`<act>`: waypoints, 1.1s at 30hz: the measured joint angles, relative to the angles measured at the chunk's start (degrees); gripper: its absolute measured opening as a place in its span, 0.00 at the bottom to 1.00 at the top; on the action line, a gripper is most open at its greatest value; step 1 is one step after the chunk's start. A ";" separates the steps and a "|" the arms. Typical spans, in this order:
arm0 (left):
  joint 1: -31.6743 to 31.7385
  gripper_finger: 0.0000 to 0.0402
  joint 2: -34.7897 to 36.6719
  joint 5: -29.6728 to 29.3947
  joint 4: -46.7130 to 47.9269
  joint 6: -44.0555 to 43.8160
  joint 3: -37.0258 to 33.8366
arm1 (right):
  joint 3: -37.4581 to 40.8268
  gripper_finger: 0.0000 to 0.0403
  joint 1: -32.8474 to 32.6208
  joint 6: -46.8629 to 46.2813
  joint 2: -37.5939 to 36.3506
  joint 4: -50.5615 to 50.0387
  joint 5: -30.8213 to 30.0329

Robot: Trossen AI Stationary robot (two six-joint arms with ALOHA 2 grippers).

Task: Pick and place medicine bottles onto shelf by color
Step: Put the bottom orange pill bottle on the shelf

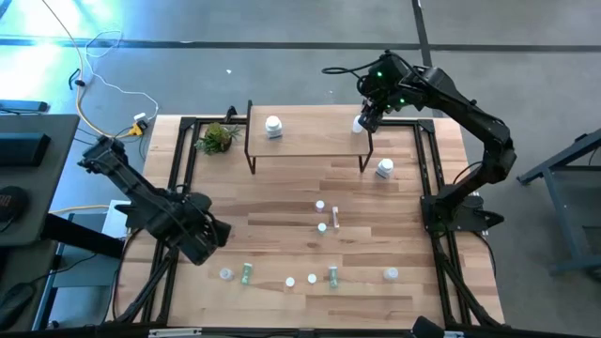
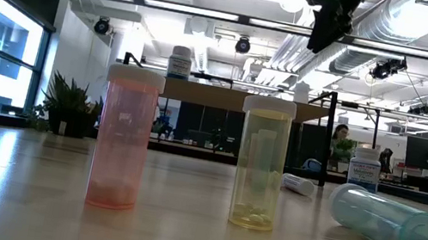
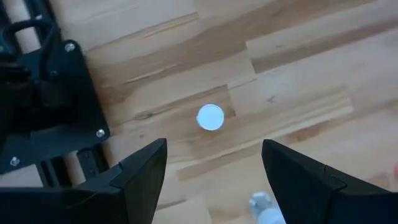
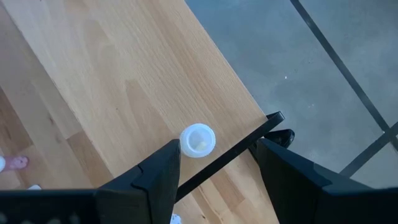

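The shelf (image 1: 305, 141) stands at the table's far side with a white bottle (image 1: 273, 126) on its left part and another white-capped bottle (image 4: 198, 139) near its right far corner. My right gripper (image 4: 214, 163) hangs open above that corner bottle, apart from it. My left gripper (image 3: 214, 171) is open over the table's near left, pointing down; a white-capped bottle (image 3: 210, 117) stands upright on the table just beyond its fingertips. Several more medicine bottles, white, green and pink (image 1: 335, 218), stand or lie along the middle and near edge of the table.
A small green plant (image 1: 218, 138) sits left of the shelf. A wider white jar (image 1: 385, 169) stands to the right of the shelf's right leg. Black frame rails (image 3: 56, 118) run along the table's left side close to my left gripper. Cables lie beyond the far left corner.
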State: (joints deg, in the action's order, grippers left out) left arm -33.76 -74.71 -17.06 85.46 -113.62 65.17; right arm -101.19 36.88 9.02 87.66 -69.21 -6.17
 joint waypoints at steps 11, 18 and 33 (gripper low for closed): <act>4.66 0.63 -4.86 1.84 -1.56 -4.29 0.00 | 0.00 0.51 0.00 -1.27 0.00 0.26 -0.02; 8.39 0.63 -10.53 4.17 -3.45 -3.38 -0.02 | 0.00 0.51 0.00 -1.27 0.02 0.26 -0.02; 10.56 0.63 -12.22 12.10 -11.09 0.08 -7.77 | 0.00 0.51 0.00 -1.51 0.04 0.46 -0.04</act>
State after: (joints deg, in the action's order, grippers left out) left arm -23.20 -86.93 -4.96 74.36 -113.53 57.40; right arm -101.19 36.88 7.51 87.70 -68.75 -6.22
